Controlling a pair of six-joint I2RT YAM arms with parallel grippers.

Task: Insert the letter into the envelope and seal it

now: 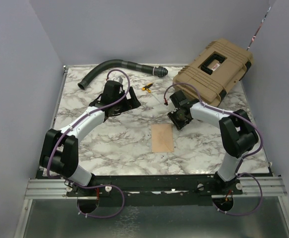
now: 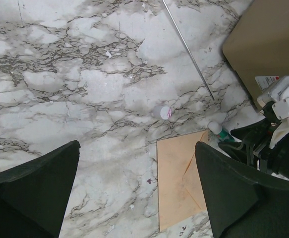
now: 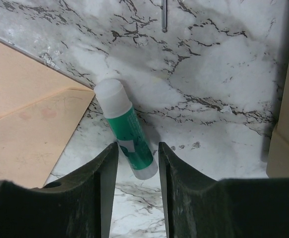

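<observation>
Overhead, white grey-veined marble table (image 1: 109,148), lavender walls (image 1: 15,74), envelope (image 1: 162,138) flat near the middle, long axis running near to far, left gripper (image 2: 137,145) spread wide, empty, right gripper (image 3: 138,153) straddling a green glue stick (image 3: 127,129) beside the envelope, contact unclear.

Marble table (image 1: 109,144), peach envelope (image 1: 162,138) flat mid-table, green glue stick (image 3: 127,130) beside it, tan case (image 1: 214,69), black hose (image 1: 114,67)

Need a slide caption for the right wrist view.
Right pincer straddles a green glue stick lying beside the peach envelope.
</observation>
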